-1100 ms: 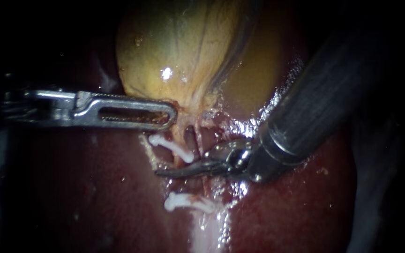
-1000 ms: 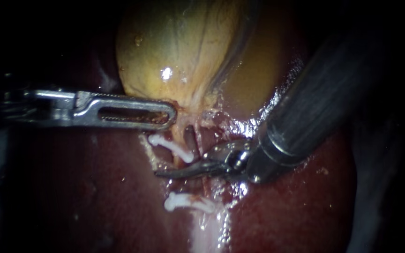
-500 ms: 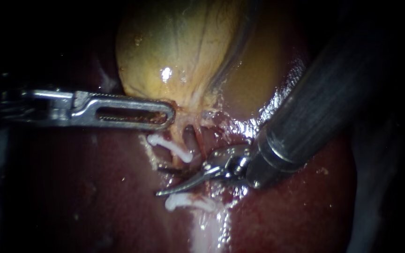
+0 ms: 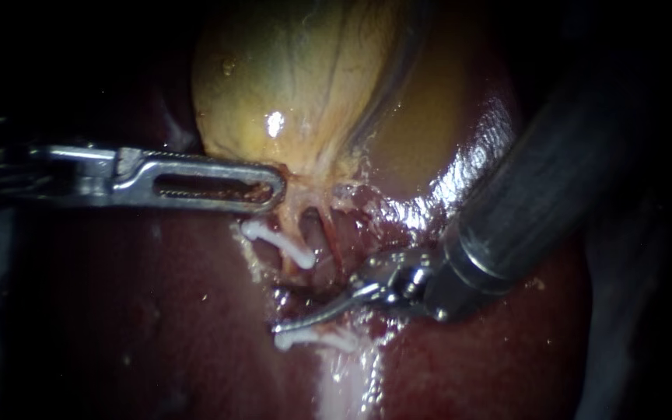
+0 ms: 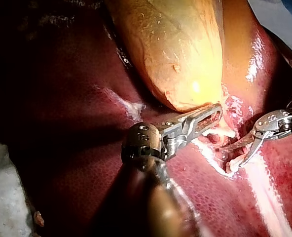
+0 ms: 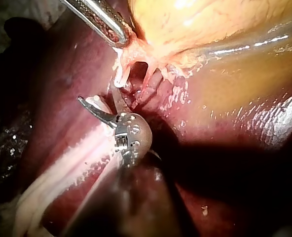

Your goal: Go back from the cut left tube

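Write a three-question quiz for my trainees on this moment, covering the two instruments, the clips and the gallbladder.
1. True or false: the jaws of the right instrument stand open, with nothing held between them.
2. How many white clips show in the endoscope view? A) one B) two C) four
3. Fill in the blank: the jaws of the left instrument are closed on the lower end of the ____.

Key
1. True.
2. B, two.
3. The gallbladder.
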Controlling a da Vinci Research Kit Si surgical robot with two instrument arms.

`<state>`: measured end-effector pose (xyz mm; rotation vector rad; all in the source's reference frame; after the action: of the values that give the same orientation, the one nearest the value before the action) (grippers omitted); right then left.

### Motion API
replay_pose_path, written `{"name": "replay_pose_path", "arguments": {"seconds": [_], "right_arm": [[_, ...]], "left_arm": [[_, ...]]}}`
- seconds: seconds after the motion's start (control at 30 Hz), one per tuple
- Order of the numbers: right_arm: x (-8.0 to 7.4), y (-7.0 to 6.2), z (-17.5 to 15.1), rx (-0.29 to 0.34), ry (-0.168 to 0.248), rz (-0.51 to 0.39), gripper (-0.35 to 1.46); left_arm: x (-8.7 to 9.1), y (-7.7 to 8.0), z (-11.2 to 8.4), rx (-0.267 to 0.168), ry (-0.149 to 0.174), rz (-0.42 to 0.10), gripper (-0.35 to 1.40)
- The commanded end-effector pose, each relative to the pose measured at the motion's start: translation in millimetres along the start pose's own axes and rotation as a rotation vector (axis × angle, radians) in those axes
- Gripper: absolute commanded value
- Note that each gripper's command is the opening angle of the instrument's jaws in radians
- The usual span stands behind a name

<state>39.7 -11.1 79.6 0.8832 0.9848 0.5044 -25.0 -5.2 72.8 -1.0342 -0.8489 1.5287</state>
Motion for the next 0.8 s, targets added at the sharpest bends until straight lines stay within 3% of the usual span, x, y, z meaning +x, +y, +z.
{"name": "replay_pose_path", "arguments": {"seconds": [0.03,0.27,0.4,0.6,0.8], "right_arm": [[0.0,-0.2,-0.5,-0.018,0.005,-0.028,1.26],[0.9,-0.8,-4.1,-0.06,0.012,-0.145,1.36],[1.6,-0.8,-7.0,-0.129,0.022,-0.209,1.43],[2.8,-0.9,-11.8,-0.177,0.012,-0.326,1.43],[3.5,-1.4,-14.9,-0.225,0.005,-0.389,1.43]], "left_arm": [[0.0,0.0,-0.1,0.002,0.001,0.0,-0.35],[0.0,0.0,-0.2,0.001,0.0,0.0,-0.35],[0.0,0.0,-0.3,0.001,0.0,0.0,-0.35],[0.0,0.0,-0.3,0.001,0.0,0.0,-0.35],[0.0,0.0,-0.2,0.002,0.001,0.0,-0.35]]}}
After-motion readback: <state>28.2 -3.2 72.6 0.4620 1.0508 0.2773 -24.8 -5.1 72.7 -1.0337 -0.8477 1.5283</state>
